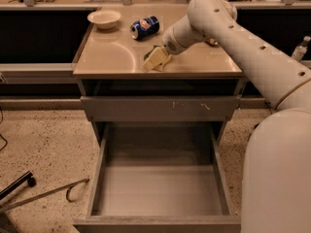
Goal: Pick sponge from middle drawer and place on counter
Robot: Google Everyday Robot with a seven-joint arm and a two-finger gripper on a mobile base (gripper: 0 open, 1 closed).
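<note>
The sponge shows as a small dark green and yellow patch between the cream fingers of my gripper. The gripper is open at the sponge and is down at the surface of the glossy tan counter, near its front middle. I cannot tell whether the sponge touches the counter. The white arm reaches in from the right. The middle drawer is pulled out wide below the counter, and its flat grey floor holds nothing.
A white bowl and a blue soda can on its side sit at the back of the counter. A closed drawer front with pale scratches is above the open drawer. A black bar and a metal hook lie on the speckled floor at left.
</note>
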